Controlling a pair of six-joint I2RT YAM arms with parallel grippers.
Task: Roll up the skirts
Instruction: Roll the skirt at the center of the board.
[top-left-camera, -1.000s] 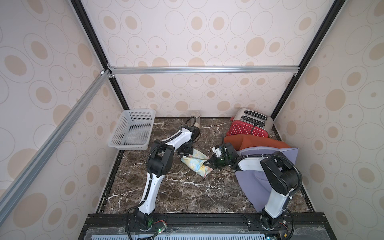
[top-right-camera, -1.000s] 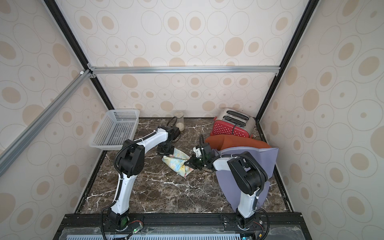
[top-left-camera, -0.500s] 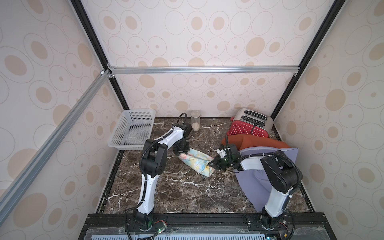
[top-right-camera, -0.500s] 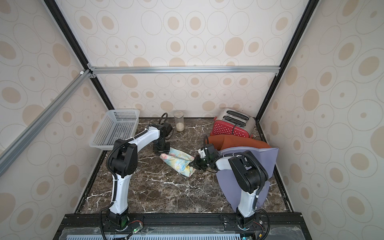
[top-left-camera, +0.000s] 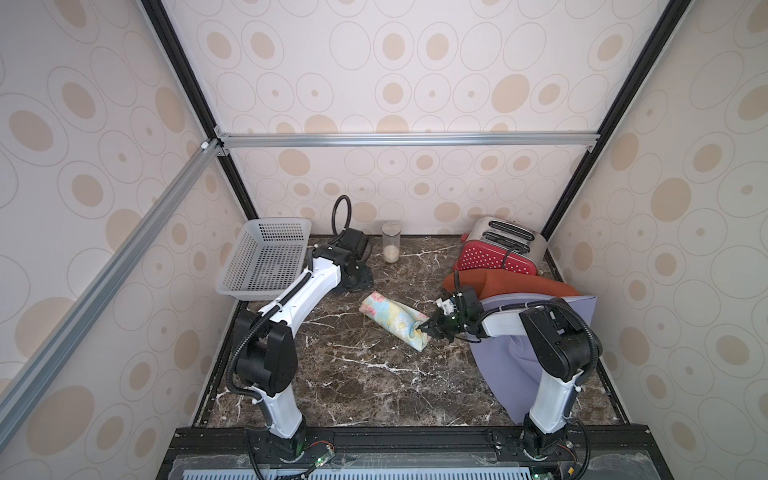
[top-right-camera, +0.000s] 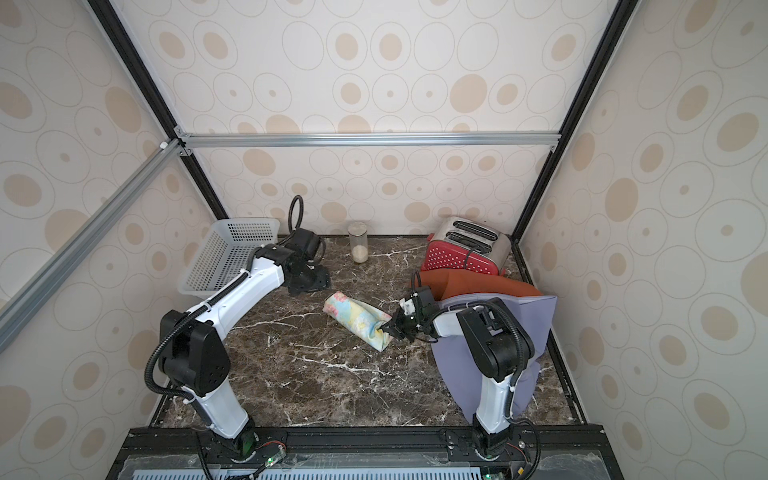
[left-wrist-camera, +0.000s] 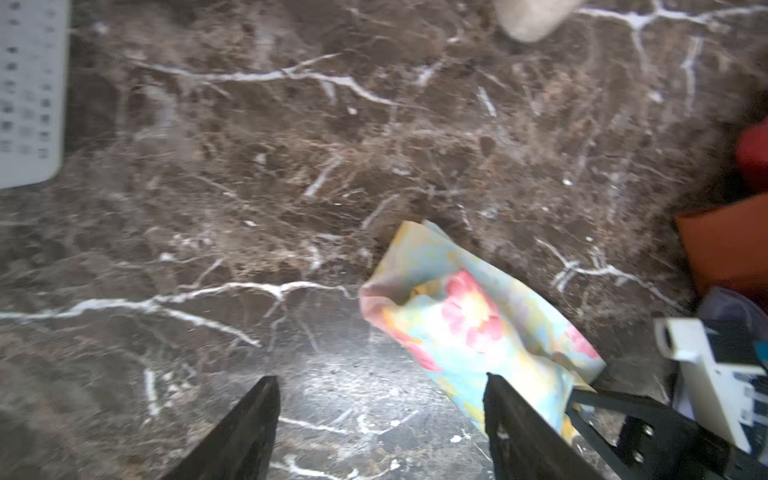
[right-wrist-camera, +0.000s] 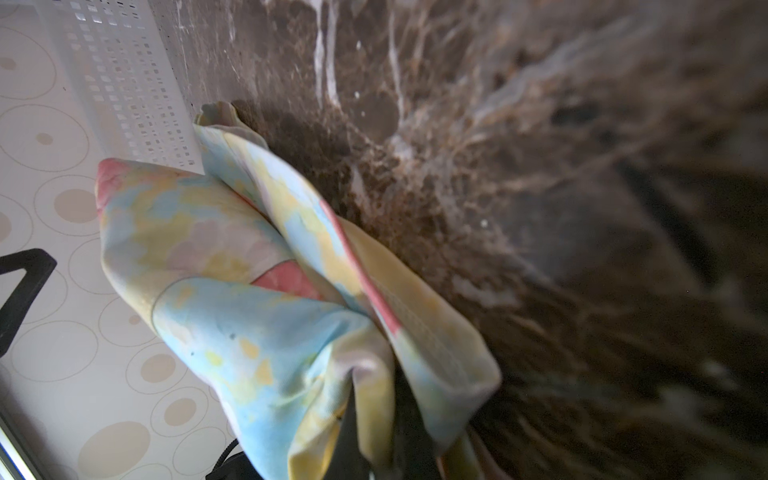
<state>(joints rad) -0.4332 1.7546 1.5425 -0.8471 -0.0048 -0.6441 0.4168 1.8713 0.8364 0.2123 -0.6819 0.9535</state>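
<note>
Where the floral skirt (top-left-camera: 392, 318) lay: in the middle of the surface (top-left-camera: 353, 382), already a loose roll, apart from the other two garments.
Long axis: slanted, with one end pointing back toward the basket (top-left-camera: 262, 266) and the other toward the right arm.
Right jaws: closed on the roll's end nearest that arm; the right wrist view showed floral cloth bunching straight out from them.
Left jaws: wide apart with nothing between them, raised well above bare surface just in front of the basket.
Roll from left jaws: the free end lay ahead and off to one side in the left wrist view, near but not touching.
Nearer arm: the right, already in contact; the left had ground to cover.
Next move, as judged: it turned on that slant, since the left jaws would need to meet the free end square to the roll's length, not along it.
Risk, as judged: the free end gaped open and looked likely to unwind if pulled from one end only.
Waiting: the rust-orange skirt (top-left-camera: 511, 286) and lavender skirt (top-left-camera: 503, 374) lay unrolled and overlapping on the right side, the lavender one passing under the right arm.
</note>
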